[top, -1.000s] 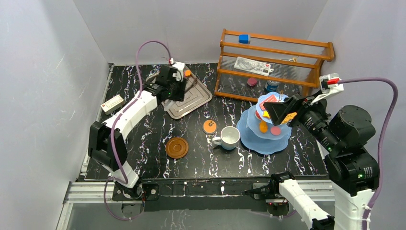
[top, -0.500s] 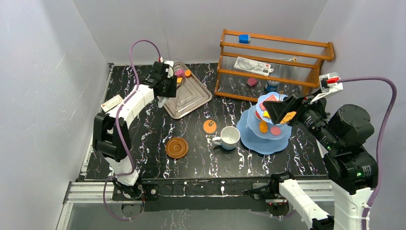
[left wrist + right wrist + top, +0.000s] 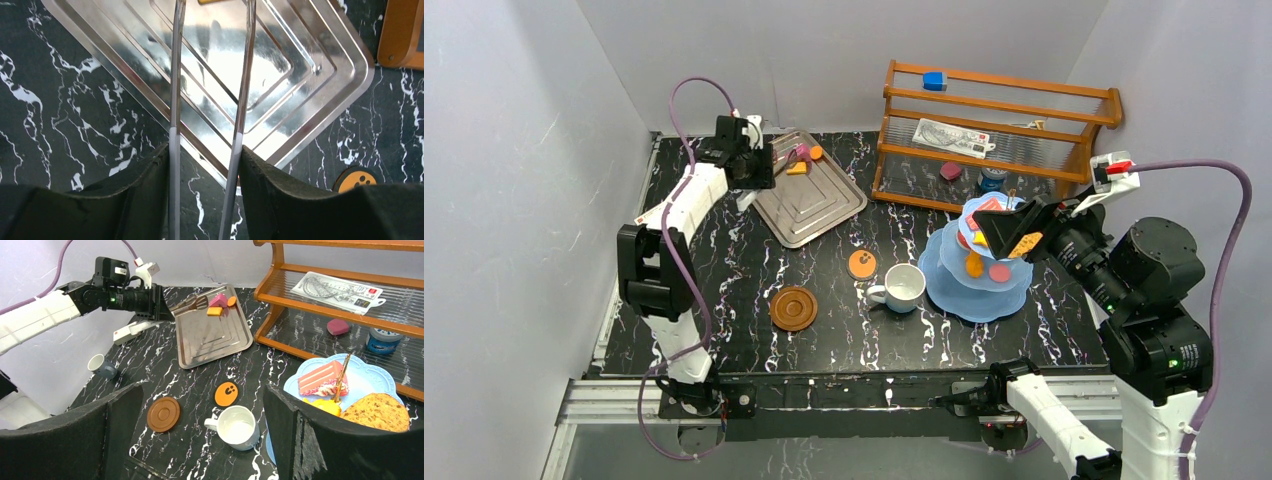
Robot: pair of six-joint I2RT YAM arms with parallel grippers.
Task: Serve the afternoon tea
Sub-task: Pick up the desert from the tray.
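Note:
My left gripper is shut on the metal tongs, whose two arms run out between its fingers over the silver tray. From the right wrist view the tongs end beside a pink cake, with two orange pastries close by on the tray's far corner. My right gripper is open and empty, hovering by the light-blue stand, which carries a pink cake slice and a cookie. White mug, brown saucer and orange coaster sit mid-table.
A wooden rack with small items stands at the back right behind the stand. A grey mug lies near the left wall. A white strip lies at the table's left edge.
My left arm has drawn back to the left with the tongs, uncovering more of the pastries at the tray's far corner. The right arm has not moved.

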